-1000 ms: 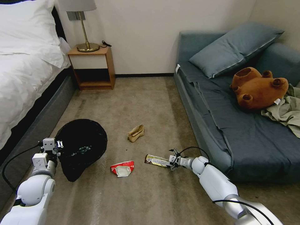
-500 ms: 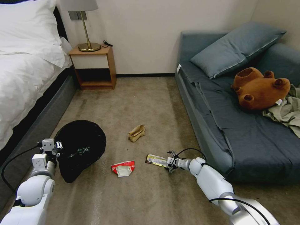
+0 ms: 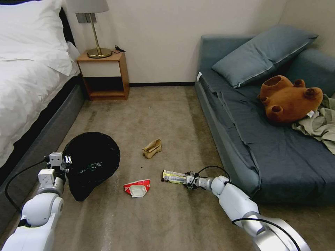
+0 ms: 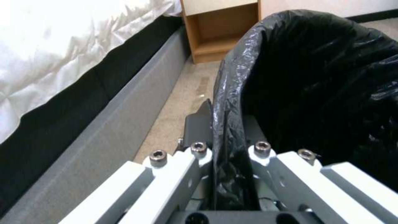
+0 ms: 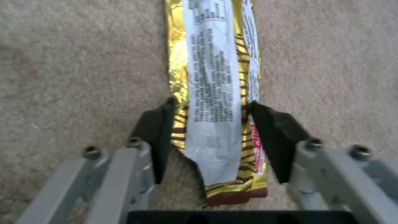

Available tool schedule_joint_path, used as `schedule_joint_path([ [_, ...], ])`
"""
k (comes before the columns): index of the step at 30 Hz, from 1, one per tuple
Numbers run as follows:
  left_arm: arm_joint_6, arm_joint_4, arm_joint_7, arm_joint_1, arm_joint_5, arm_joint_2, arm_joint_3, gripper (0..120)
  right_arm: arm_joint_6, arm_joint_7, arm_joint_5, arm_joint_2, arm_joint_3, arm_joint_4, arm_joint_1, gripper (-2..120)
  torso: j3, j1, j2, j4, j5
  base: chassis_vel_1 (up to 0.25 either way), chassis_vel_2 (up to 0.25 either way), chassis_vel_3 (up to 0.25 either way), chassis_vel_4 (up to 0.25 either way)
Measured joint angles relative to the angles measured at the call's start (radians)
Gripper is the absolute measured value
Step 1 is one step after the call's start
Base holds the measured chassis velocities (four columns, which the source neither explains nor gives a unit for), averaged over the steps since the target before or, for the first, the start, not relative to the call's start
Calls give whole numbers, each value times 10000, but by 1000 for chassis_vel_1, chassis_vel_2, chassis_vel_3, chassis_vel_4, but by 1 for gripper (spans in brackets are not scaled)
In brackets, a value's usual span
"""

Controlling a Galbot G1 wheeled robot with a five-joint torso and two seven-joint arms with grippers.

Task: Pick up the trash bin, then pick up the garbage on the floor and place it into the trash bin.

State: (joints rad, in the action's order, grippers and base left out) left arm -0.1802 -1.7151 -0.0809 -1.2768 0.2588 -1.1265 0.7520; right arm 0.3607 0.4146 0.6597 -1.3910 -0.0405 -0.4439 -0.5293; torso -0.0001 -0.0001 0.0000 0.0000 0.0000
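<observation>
Down on the carpet, head view: the left gripper (image 3: 65,164) held the trash bin (image 3: 91,164) by its rim beside the bed (image 3: 24,90); the right gripper (image 3: 186,180) reached the snack wrapper (image 3: 171,177). Left wrist view: fingers (image 4: 198,126) clamped the bagged rim. Right wrist view: pads (image 5: 155,124) parted, straddling the wrapper's sides.

The carpeted floor (image 3: 167,115) carries three litter pieces. A crumpled brown paper bag (image 3: 152,148) lies farthest back, a red-and-white wrapper (image 3: 137,188) nearest (crumpled too), a gold snack wrapper (image 3: 173,177) beside it.

This is a bedroom. A white bed (image 3: 24,80) is on the left. A lamp (image 3: 92,28) stands on a small wooden table (image 3: 103,75), far back.
</observation>
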Motion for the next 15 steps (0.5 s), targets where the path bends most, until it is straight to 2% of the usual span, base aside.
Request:
schedule_joint_path([
  [1, -1, 15, -1, 12, -4, 0, -11, 4, 19, 34, 1, -1, 2, 28, 6, 41, 0, 0, 0, 0, -1, 0, 0, 0, 0],
  [2, -1, 15, -1, 12, -4, 0, -11, 4, 19, 34, 1, -1, 2, 28, 6, 41, 0, 0, 0, 0, -1, 0, 0, 0, 0],
  [5, -4, 45, -5, 49, -10, -3, -31, 4, 53, 97, 2, -2, 2, 156, 49, 23, 0, 0, -1, 3, 3, 0, 0, 0, 0],
  [7, -7, 51, -5, 58, -12, -7, -37, 4, 76, 160, 2, -3, -3, 215, 64, 19, 1, 0, -1, 4, 4, 0, 0, 0, 0],
  [8, -8, 55, -5, 63, -14, -9, -39, 4, 88, 211, 2, -9, -17, 264, 68, 11, 1, 0, 0, 4, 4, 0, 0, 0, 0],
  [9, -8, 55, -5, 63, -14, -9, -39, 4, 88, 211, 2, -9, -17, 264, 68, 11, 1, 0, 0, 4, 4, 0, 0, 0, 0],
  [11, -8, 72, -5, 66, -16, -14, -40, 4, 91, 265, 5, -26, -39, 286, 69, 1, 1, 0, 0, 3, 3, 0, 0, 0, 0],
  [15, -8, 75, -6, 65, -21, -18, -50, 4, 87, 281, 5, -29, -66, 225, 62, 0, 2, 1, 0, -1, -1, 0, 0, 0, 0],
])
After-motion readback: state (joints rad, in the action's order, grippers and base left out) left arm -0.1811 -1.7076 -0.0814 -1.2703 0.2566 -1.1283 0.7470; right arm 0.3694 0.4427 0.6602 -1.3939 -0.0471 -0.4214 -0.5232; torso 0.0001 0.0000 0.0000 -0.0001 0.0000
